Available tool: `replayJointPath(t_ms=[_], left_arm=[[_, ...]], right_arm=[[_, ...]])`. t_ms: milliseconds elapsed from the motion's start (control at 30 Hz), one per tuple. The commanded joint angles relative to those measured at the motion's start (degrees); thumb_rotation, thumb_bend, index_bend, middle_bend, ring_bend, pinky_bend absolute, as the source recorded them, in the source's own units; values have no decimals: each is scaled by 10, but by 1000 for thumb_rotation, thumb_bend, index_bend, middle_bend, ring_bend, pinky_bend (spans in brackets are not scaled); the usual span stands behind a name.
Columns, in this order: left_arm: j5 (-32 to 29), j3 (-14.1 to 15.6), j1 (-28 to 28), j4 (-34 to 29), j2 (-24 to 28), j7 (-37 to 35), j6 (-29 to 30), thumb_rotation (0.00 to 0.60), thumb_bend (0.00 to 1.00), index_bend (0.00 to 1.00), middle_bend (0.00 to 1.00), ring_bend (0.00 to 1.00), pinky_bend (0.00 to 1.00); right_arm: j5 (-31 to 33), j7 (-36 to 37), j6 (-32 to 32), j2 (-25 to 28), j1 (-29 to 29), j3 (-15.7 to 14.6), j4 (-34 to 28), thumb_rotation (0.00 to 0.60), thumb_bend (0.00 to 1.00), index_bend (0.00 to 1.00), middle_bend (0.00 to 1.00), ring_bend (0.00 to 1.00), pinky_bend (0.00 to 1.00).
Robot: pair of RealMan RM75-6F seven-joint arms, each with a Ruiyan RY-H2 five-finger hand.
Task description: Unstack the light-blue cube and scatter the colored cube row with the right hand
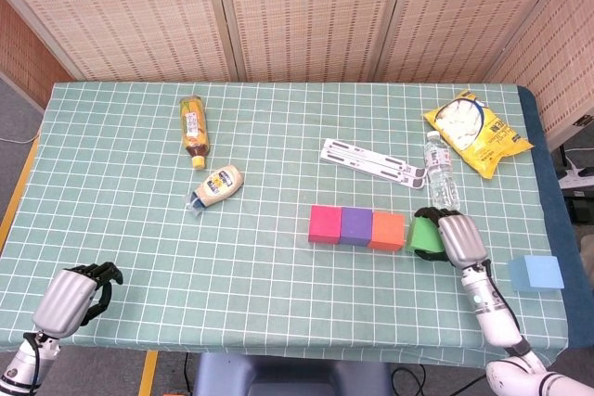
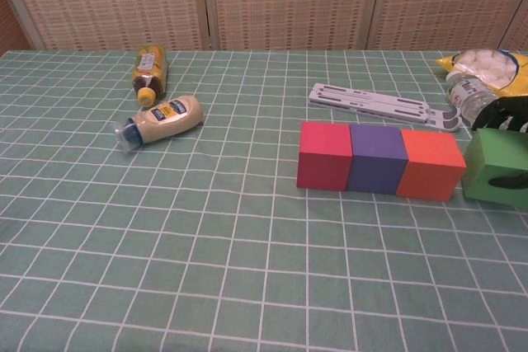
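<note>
A row of cubes lies mid-table: magenta (image 1: 325,223), purple (image 1: 355,225) and orange (image 1: 388,230) touch each other. The green cube (image 1: 426,236) sits a small gap to their right, turned a little, and my right hand (image 1: 459,238) grips it with fingers over its far side and right face. In the chest view the green cube (image 2: 497,176) stands apart from the orange cube (image 2: 431,164), with the dark fingers (image 2: 505,113) above it. The light-blue cube (image 1: 542,272) lies alone by the right table edge. My left hand (image 1: 72,294) rests curled at the front left corner, holding nothing.
A water bottle (image 1: 442,173) lies just behind the green cube, with a yellow snack bag (image 1: 476,132) beyond it. A flat white folding stand (image 1: 371,163) lies behind the row. A sauce bottle (image 1: 193,127) and a mayonnaise bottle (image 1: 216,185) lie at the left.
</note>
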Motion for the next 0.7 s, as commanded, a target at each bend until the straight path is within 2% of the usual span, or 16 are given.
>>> replayJointPath(t_ms=[33, 200, 367, 433, 533, 700], left_arm=[[0, 0, 0, 0, 0, 1, 0, 600, 740, 526, 494, 586, 731], [-1, 0, 0, -1, -2, 5, -4, 600, 740, 526, 495, 586, 731], [-3, 0, 0, -3, -1, 9, -8, 600, 740, 526, 495, 586, 731], [-5, -1, 0, -3, -1, 9, -8, 600, 740, 526, 495, 586, 731], [-7, -2, 0, -3, 0, 8, -9, 600, 741, 526, 495, 586, 730], [-5, -1, 0, -4, 0, 8, -8, 600, 740, 526, 494, 586, 731]], right_arm=[[18, -60, 6, 49, -24, -8, -76, 600, 43, 586, 542, 485, 624], [24, -135, 13, 137, -51, -34, -224, 600, 43, 586, 542, 486, 624], [-2, -148, 17, 186, -62, -61, -292, 600, 43, 551, 542, 461, 617], [-6, -146, 3, 211, -64, -75, -319, 600, 43, 477, 512, 404, 566], [-17, -150, 2, 230, -67, -86, -340, 600, 43, 279, 339, 225, 390], [-24, -142, -7, 243, -68, -95, -354, 600, 38, 100, 181, 66, 250]])
